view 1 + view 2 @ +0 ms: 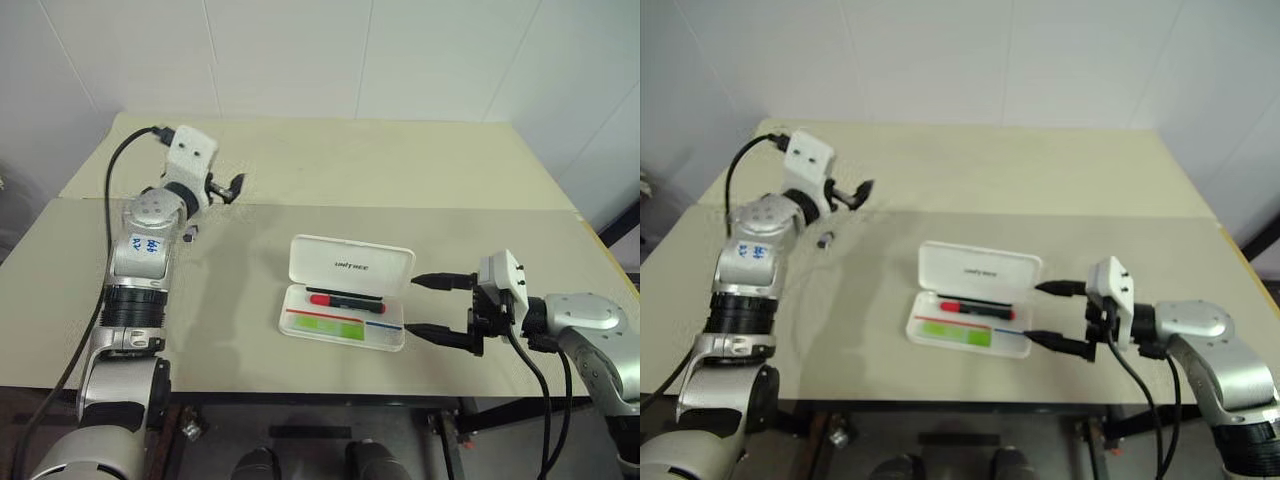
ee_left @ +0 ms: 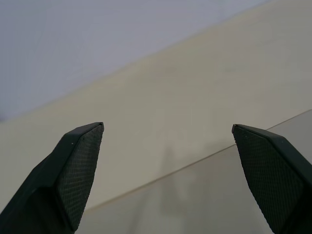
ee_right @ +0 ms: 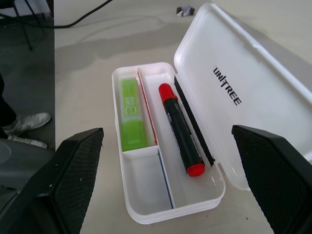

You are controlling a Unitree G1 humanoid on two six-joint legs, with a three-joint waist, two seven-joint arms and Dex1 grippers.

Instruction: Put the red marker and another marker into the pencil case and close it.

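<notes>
**Both markers loaded, lid still up: the case waits to be closed.**

The pencil case (image 1: 345, 318) lies open near the front edge of the table (image 1: 400, 160), its hinged lid (image 1: 352, 263) standing up on the far side. The red marker (image 3: 180, 129) rests in the compartment next to the lid; the lime-green marker (image 3: 130, 113) lies in the near compartment, filling its left part, so loading looks complete and only the closing remains. The right gripper (image 1: 437, 308) hangs just right of the case, fingers spread wide and empty, pointing left at it, probably placed to tip the lid down. The left gripper (image 1: 236, 186), also spread wide and empty, is raised over the far left of the table, well apart from the case, which keeps it out of the lid's path.
</notes>
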